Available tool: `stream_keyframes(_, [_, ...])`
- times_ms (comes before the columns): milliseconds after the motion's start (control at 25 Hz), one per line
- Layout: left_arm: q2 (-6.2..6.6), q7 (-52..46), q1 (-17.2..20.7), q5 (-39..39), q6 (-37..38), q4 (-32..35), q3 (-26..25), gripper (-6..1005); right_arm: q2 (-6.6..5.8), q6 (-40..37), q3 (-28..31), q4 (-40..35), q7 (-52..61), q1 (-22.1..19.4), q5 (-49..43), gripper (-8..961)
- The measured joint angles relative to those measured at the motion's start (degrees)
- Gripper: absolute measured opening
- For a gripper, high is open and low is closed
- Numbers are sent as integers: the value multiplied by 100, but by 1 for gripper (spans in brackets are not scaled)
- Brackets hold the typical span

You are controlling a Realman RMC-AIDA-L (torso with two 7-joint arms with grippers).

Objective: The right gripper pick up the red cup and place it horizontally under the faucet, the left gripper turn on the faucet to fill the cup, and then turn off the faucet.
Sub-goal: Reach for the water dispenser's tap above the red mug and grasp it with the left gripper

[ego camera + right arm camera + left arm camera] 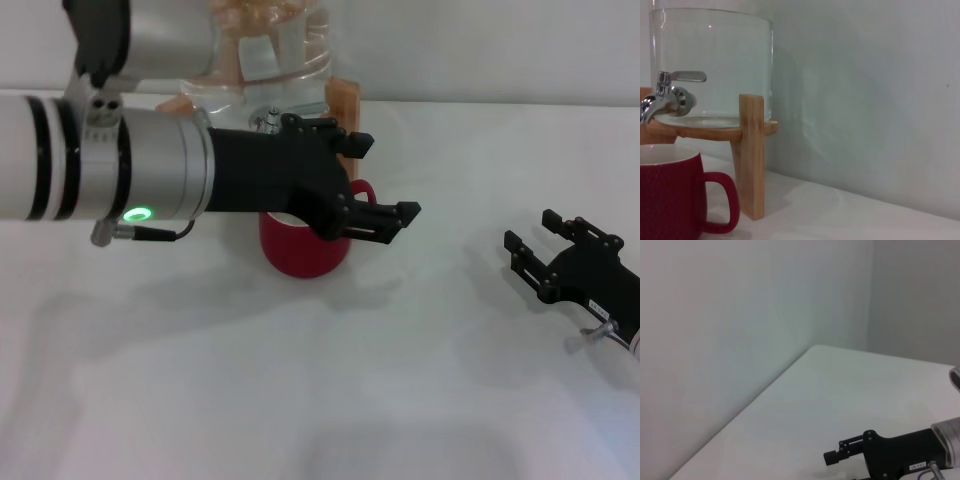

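The red cup point(300, 250) stands upright on the white table below the faucet point(268, 121), its handle toward my right side. My left gripper point(383, 177) is open and empty. It hovers over the cup's rim and handle, just in front of the faucet, which it partly hides. My right gripper point(531, 230) is open and empty, low over the table well to the right of the cup. The right wrist view shows the cup point(670, 195) under the chrome faucet point(665, 95), whose lever lies level. The left wrist view shows the right gripper point(836, 456) farther off.
The clear water jar point(715, 65) sits on a wooden stand point(751, 155) at the table's back edge, against a white wall point(865, 100). White tabletop point(300, 400) stretches in front of the cup and between the two grippers.
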Motion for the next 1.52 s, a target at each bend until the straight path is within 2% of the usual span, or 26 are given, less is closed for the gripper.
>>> stream_keyframes(600, [15,-397,-631,191,-1036,8,-853,876,9,201,-14,72,-9,156,1,542])
stream_keyframes(760, [-4,-294,-650,199,-989,-151,-838,876,9,208,-14,72,-9,204,1,542])
stream_keyframes(1040, [-15,82,-950,123,-758,-778,-802,876,9,221,-5,70,-8,213,0,542])
stream_keyframes(1280, [-13,114,-1118,136,-599,-945,-621,876,9,225,5,70,-3,193,1,541])
stream_keyframes(1520, [-12,-27,-1099,309,-511,-927,-518,876,9,225,14,61,-1,162,26,541])
